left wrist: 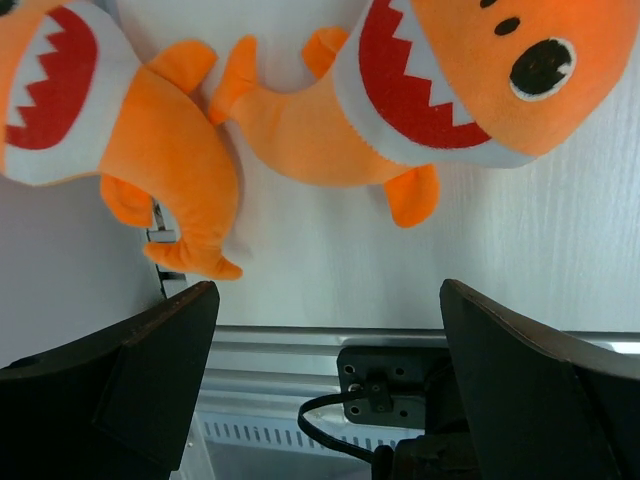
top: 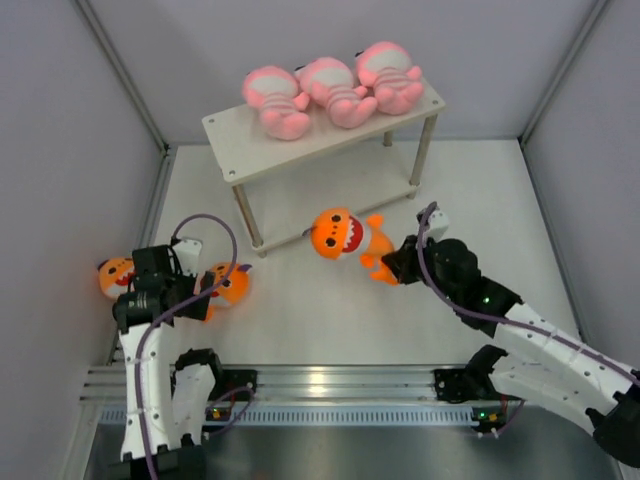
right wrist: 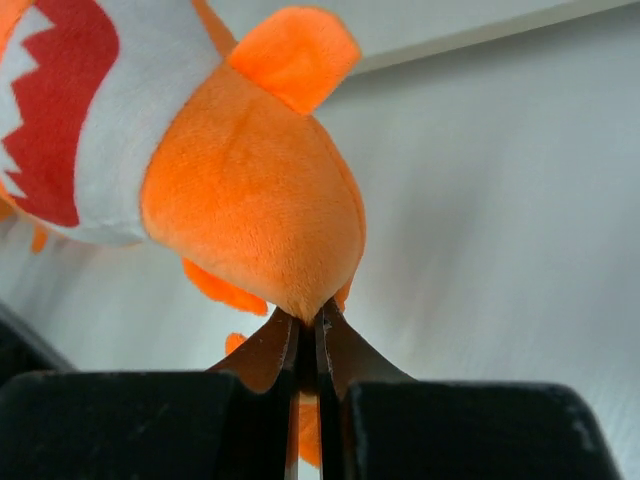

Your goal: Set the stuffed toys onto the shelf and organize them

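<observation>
Three pink toys (top: 330,90) lie in a row on the top tier of the pale wood shelf (top: 232,133) at the back. My right gripper (top: 392,265) is shut on the tail end of an orange shark (top: 340,235), which sits just in front of the shelf; in the right wrist view the shark (right wrist: 250,190) bulges out above the pinched fingertips (right wrist: 270,345). Two more orange sharks (top: 115,277) (top: 232,285) lie at the left. My left gripper (top: 185,290) is open and empty between them; both sharks (left wrist: 120,140) (left wrist: 450,90) show in its wrist view.
The shelf's lower tier (top: 330,190) is bare. Grey walls close in the white table (top: 330,320) at left, back and right. A metal rail (top: 330,385) with the arm bases runs along the near edge.
</observation>
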Controlling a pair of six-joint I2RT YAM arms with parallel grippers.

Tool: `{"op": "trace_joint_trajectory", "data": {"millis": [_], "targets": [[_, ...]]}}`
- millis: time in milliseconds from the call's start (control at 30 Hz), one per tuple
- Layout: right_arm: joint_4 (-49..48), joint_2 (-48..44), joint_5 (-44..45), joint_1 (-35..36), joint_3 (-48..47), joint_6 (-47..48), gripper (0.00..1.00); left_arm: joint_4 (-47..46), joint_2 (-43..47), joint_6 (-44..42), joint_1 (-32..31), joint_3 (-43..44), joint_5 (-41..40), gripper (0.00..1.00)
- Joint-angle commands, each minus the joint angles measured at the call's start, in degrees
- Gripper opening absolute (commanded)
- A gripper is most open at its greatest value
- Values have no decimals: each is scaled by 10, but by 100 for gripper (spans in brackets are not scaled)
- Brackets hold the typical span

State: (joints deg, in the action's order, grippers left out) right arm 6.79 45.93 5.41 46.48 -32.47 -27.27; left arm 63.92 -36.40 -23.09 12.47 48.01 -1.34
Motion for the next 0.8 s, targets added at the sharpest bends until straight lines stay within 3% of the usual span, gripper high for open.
{"op": "trace_joint_trajectory", "data": {"millis": [0,200,233,433,767], "targets": [[-14,50,14,-104,-46,20,0,-32,-63,-22,4,-11,5,99],[-63,211,-4,-190,-165,27,0,-56,-127,-34,5,6,11,99],[-80,229,-4,-198,-178,21,0,-56,-133,-38,5,9,40,99],[-146,343,62,-209,-240,-3,0,-56,-141,-53,4,5,60,99],[-208,489,80,-220,-305,-51,0,-54,-146,-52,4,-12,62,99]]}}
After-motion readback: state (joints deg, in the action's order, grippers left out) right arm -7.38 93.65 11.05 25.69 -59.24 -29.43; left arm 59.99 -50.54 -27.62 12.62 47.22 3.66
